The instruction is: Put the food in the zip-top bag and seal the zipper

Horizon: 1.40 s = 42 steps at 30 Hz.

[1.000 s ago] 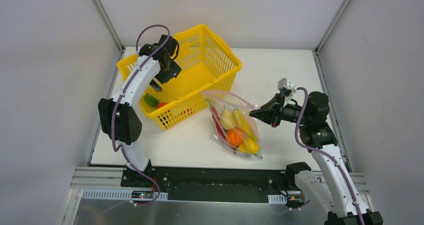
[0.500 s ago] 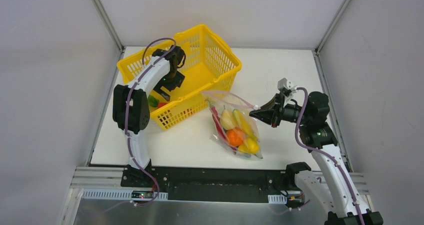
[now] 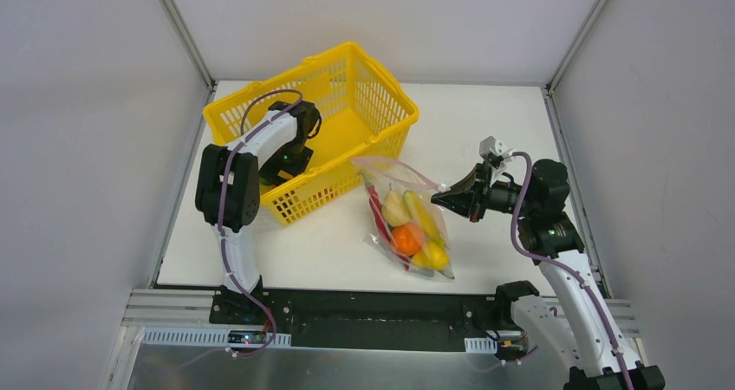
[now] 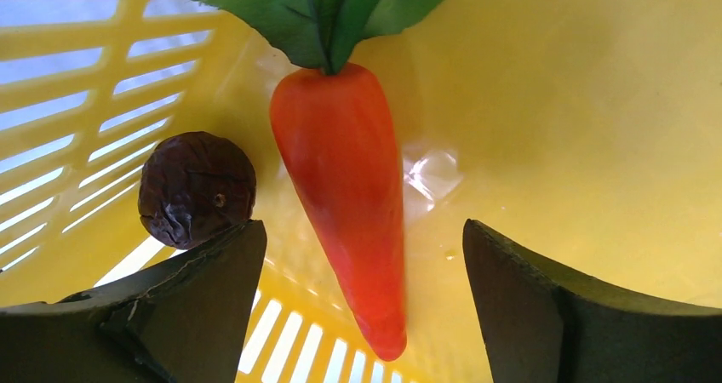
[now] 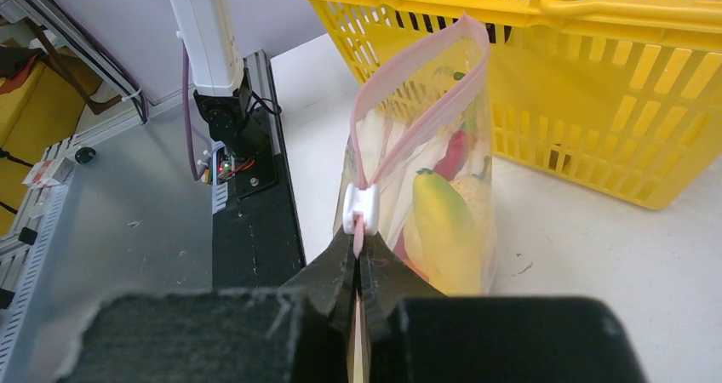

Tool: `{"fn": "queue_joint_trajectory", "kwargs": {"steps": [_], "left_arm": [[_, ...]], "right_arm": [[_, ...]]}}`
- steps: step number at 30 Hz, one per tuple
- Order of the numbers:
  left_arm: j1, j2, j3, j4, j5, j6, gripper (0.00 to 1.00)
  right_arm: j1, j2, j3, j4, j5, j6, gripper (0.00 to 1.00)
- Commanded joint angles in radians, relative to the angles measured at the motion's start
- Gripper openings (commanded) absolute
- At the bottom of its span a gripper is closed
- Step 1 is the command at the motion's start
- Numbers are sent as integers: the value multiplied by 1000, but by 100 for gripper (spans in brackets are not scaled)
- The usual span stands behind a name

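Note:
The zip-top bag (image 3: 400,201) is held upright to the right of the basket, its mouth gaping. Inside it are food pieces: a red chili (image 3: 377,217), an orange fruit (image 3: 406,237) and a lemon (image 3: 436,254). My right gripper (image 3: 444,191) is shut on the end of the pink zipper (image 5: 423,102), just behind its white slider (image 5: 360,206). My left gripper (image 4: 362,230) hangs open inside the yellow basket. An orange carrot (image 4: 345,170) with green leaves lies between its fingers, untouched. A dark wrinkled ball (image 4: 197,187) sits beside the left finger.
The yellow basket (image 3: 347,68) stands at the back left of the table, its handles folded down. White side walls close in the table on the left, right and back. The arm bases sit on a black rail at the near edge.
My left arm has swung down into the basket's near left corner, its jaws narrowing slightly. The right gripper and the bag have stayed still.

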Motion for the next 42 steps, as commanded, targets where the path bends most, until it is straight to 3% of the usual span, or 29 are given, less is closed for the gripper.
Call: {"fn": "queue_joint_trajectory", "kwargs": {"steps": [1, 4, 9, 22, 28, 32, 34, 42], "left_arm": [[12, -13, -20, -26, -35, -96, 87], [11, 12, -20, -14, -29, -106, 85], [11, 31, -22, 10, -51, -88, 73], [12, 52, -37, 12, -71, -80, 72], [10, 59, -51, 43, -59, -42, 55], [10, 0, -108, 91, -66, -36, 24], [4, -47, -126, 104, -99, -15, 15], [-84, -289, -86, 55, -327, 74, 6]], "right_arm": [[9, -12, 4, 38, -7, 6, 0], [10, -11, 5, 38, -8, 7, 0], [14, -9, 2, 39, -11, 9, 0], [23, -6, 2, 37, -5, 9, 0], [25, -12, 0, 37, 5, 10, 0], [28, -12, 1, 37, 6, 12, 0], [30, -12, 2, 37, 8, 13, 0], [31, -18, 5, 38, 2, 18, 0]]}}
